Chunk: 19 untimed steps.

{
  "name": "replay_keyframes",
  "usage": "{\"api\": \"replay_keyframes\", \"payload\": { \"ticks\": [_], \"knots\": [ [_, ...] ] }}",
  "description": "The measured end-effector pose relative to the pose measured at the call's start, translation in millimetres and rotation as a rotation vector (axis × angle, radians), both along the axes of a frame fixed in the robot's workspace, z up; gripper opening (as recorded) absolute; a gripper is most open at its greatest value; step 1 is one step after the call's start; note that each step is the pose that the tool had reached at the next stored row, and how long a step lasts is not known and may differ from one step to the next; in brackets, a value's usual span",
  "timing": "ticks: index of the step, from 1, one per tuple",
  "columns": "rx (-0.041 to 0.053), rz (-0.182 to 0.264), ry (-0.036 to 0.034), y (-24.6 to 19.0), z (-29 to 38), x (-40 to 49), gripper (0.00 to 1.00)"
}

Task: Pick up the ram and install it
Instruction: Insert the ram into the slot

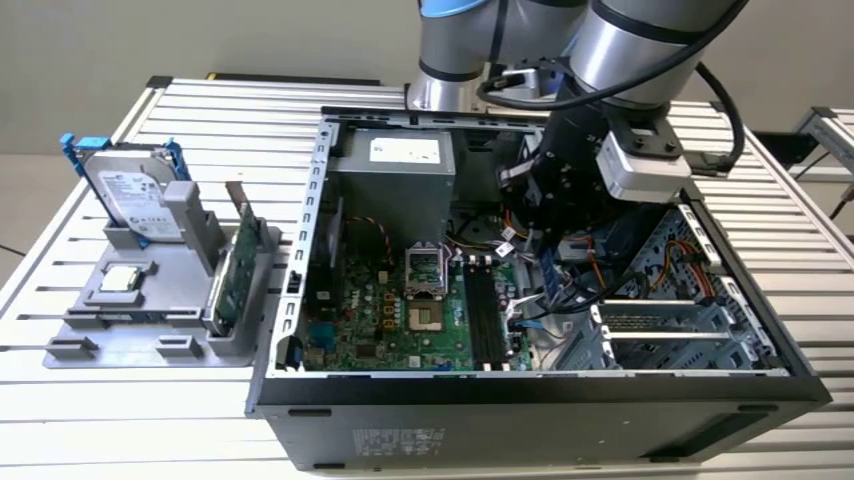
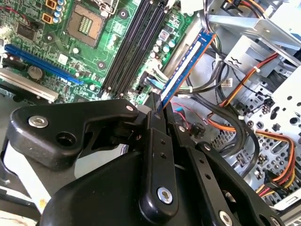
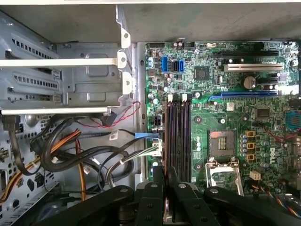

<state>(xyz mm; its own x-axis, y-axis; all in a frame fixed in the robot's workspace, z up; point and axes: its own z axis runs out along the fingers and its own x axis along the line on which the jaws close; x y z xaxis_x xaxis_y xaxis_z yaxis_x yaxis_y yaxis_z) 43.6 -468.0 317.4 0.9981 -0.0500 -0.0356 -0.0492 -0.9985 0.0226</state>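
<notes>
The ram, a slim blue circuit-board stick, is clamped at one end between the black fingers of the gripper and juts out from them over the open computer case. In the second wrist view it runs slantwise above the edge of the green motherboard, close beside the black memory slots but not seated in any of them; bundled black, orange and red cables lie under its far side. In the first wrist view the stick is seen edge-on as a thin line rising from the closed gripper, running along the outer side of the black memory slots, with the bare processor socket just beyond them.

In the exterior view the silver arm reaches down into the case, its black wrist over the cable-filled space beside the motherboard. The power supply stands at the back of the case. Outside, on the slatted table at the exterior view's left, a grey holder carries a silver hard drive in a blue bracket and an upright green circuit card.
</notes>
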Motion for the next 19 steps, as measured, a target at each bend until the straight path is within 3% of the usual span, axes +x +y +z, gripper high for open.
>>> {"api": "replay_keyframes", "payload": {
  "ticks": [9, 19],
  "knots": [
    [-0.0028, 0.0, -0.0009, 0.5, -5.8, 0.0, 0.0],
    [-0.0028, 0.0, -0.001, 0.5, -6.4, 0.0, 0.0]
  ]
}}
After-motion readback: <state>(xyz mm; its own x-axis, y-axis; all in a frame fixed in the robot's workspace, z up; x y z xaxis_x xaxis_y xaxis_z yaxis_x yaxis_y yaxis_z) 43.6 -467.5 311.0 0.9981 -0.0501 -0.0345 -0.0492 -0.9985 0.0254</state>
